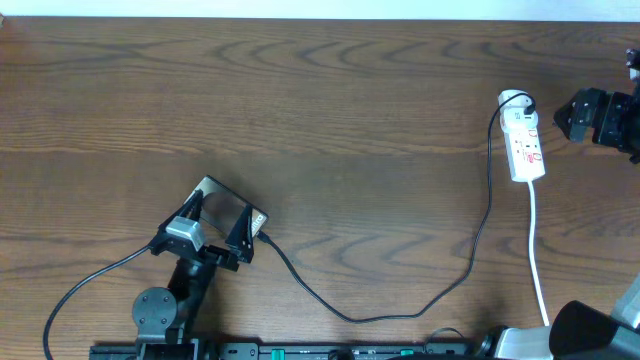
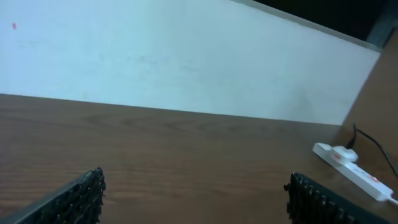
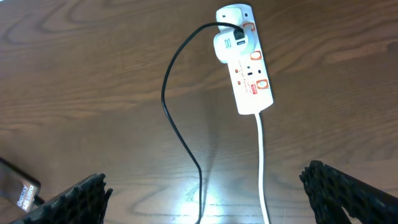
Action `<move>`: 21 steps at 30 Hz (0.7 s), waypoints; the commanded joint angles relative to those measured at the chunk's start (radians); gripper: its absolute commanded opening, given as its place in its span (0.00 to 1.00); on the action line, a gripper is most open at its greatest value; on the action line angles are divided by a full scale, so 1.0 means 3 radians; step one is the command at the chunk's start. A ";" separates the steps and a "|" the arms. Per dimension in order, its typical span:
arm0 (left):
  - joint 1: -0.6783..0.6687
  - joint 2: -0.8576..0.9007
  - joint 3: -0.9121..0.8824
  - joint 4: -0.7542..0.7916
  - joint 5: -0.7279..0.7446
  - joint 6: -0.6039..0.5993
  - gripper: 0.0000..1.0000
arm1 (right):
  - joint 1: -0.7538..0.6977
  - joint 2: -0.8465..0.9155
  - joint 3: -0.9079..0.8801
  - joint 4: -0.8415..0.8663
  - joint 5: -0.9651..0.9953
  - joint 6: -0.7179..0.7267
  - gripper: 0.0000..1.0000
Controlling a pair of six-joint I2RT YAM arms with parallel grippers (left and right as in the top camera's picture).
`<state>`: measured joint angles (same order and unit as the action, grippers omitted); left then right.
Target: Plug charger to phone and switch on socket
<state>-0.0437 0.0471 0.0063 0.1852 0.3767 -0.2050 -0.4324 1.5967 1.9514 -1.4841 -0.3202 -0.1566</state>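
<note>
The phone [image 1: 222,198] lies at the lower left of the table, dark with a pale edge. My left gripper [image 1: 215,222] is open, with its fingers well above the phone. In the left wrist view the open fingers [image 2: 196,199] frame bare table and the phone is out of sight. The charger cable [image 1: 400,312] runs from the phone's right corner to a white adapter in the socket [image 1: 526,145]. My right gripper [image 1: 578,113] is open beside the socket. In the right wrist view it [image 3: 205,199] hangs over the cable [image 3: 171,106] and the socket [image 3: 252,74]. The phone corner [image 3: 17,191] shows there.
The socket's white lead [image 1: 538,250] runs to the table's front edge. A thicker black robot cable [image 1: 90,280] loops at the front left. A white wall [image 2: 186,56] stands behind the table's far edge.
</note>
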 commanded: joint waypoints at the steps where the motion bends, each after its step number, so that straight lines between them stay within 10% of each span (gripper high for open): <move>1: 0.0046 -0.0043 -0.0008 -0.0075 0.0189 0.0036 0.92 | 0.0014 -0.0004 0.0046 -0.0004 0.0003 0.0046 0.99; 21: 0.0092 -0.0153 -0.0008 -0.0779 -0.0192 0.0632 0.91 | 0.0014 -0.0004 0.0046 -0.0004 0.0003 0.0046 0.99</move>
<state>-0.0212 0.0120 0.0193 -0.0036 0.3485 -0.1326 -0.4324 1.5967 1.9514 -1.4845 -0.3195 -0.1566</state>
